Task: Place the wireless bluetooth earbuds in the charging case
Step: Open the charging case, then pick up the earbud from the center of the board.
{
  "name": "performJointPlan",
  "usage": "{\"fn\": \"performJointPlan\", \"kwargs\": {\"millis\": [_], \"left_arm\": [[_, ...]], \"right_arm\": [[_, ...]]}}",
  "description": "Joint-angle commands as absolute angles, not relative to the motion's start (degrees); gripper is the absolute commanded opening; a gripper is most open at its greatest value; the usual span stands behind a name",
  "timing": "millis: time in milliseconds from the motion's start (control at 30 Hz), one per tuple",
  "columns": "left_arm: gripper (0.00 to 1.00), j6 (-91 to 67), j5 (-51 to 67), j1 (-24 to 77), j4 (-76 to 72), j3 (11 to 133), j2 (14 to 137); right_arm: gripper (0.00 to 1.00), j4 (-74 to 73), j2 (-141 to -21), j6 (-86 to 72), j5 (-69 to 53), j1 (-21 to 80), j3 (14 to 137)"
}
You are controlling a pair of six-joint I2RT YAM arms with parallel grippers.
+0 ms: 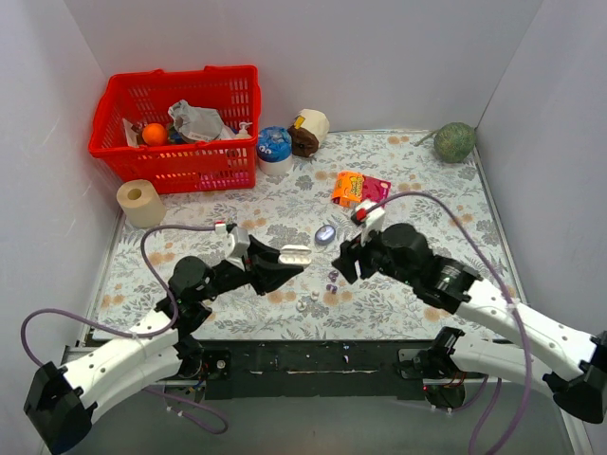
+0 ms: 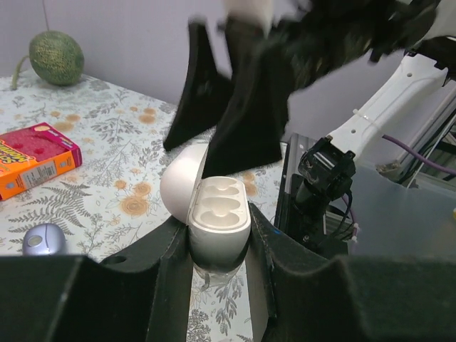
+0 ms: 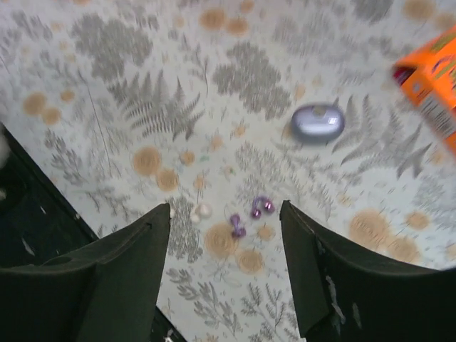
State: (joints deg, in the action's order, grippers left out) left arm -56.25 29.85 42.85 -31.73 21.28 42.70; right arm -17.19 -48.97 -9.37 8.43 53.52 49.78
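Note:
My left gripper (image 1: 281, 258) is shut on the open white charging case (image 1: 296, 254) and holds it above the table. In the left wrist view the case (image 2: 218, 214) sits between the fingers (image 2: 265, 256) with both wells empty and its lid (image 2: 177, 184) tipped back. My right gripper (image 1: 345, 264) is open and empty, hovering over the earbuds. In the right wrist view two purple earbuds (image 3: 237, 226) (image 3: 261, 207) lie between its open jaws. One white earbud (image 3: 202, 211) lies beside them; another is half hidden by the left finger (image 3: 135, 263).
A closed purple-grey case (image 1: 325, 234) lies on the floral cloth, with an orange snack box (image 1: 348, 188) behind it. A red basket (image 1: 180, 128), a paper roll (image 1: 140, 202), cans (image 1: 274, 148) and a green melon (image 1: 454, 142) stand at the back.

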Motion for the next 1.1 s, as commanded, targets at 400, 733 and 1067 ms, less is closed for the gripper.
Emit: {"fn": "performJointPlan", "kwargs": {"millis": [400, 733, 1067], "left_arm": [[0.00, -62.23, 21.80, 42.80, -20.66, 17.58, 27.69], [0.00, -61.17, 20.22, 42.89, -17.05, 18.54, 24.44], [0.00, -60.73, 19.42, 42.80, -15.56, 18.81, 23.99]], "right_arm": [[0.61, -5.71, -64.41, -20.83, 6.32, 62.05, 37.44], [0.45, -2.64, -73.29, -23.55, 8.17, 63.63, 38.41], [0.15, -0.97, -79.18, -23.91, 6.68, 63.98, 40.34]]}}
